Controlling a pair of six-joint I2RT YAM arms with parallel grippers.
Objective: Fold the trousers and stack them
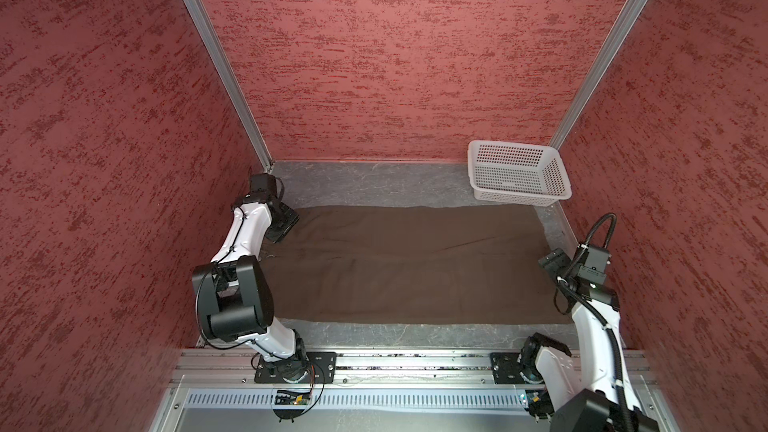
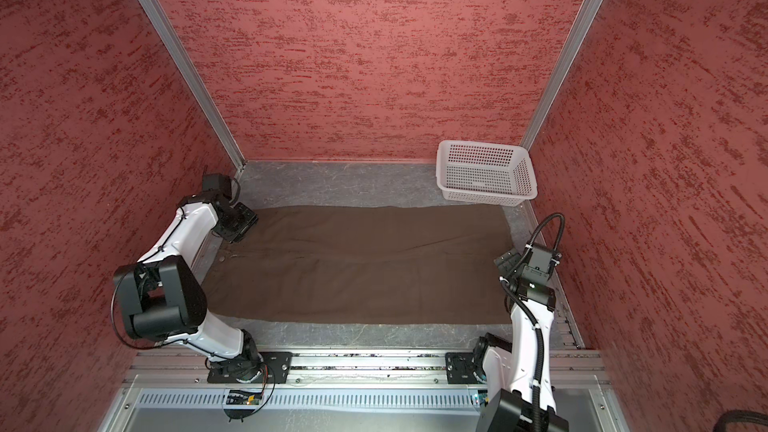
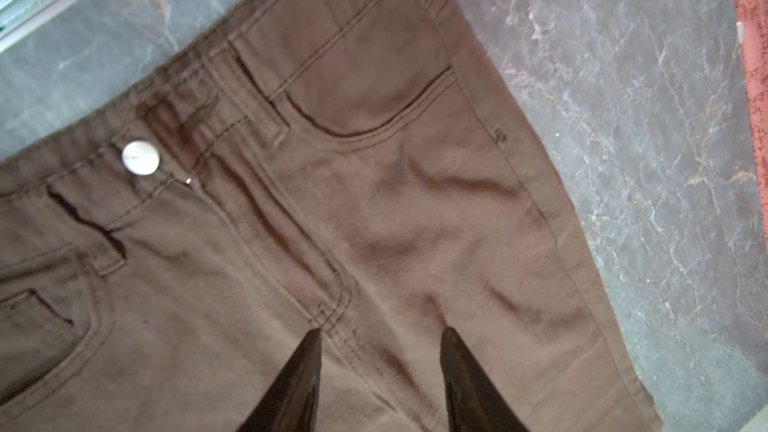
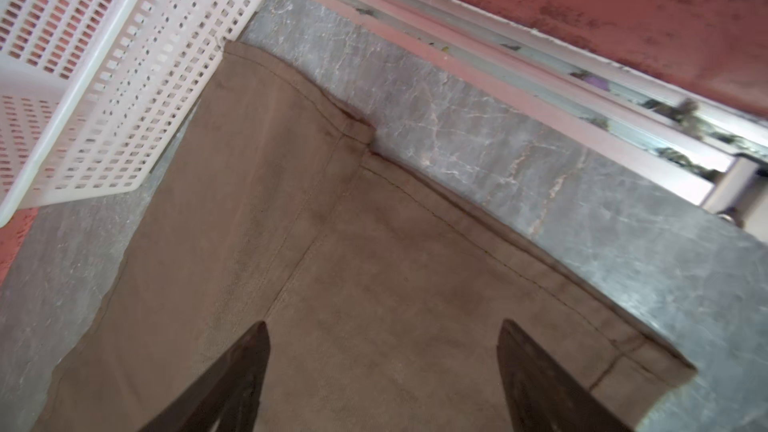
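Red textured walls (image 1: pixel 374 56) enclose a grey marbled tabletop (image 1: pixel 374 184), on which the trousers (image 1: pixel 407 263) are laid out flat, stretched from side to side in both top views. The waistband end, marked by a silver button (image 3: pixel 140 157), is seen beneath the left gripper (image 3: pixel 382 334). Its fingers are held partly apart over the cloth near the fly seam, and nothing is caught between them. The leg hems are found at the opposite end, where the right gripper (image 4: pixel 382 326) is poised with its fingers spread wide and nothing is held. A white basket (image 1: pixel 519 172) is set in the far right corner, just beside the far hem corner of the trousers. Whether the two touch cannot be told.
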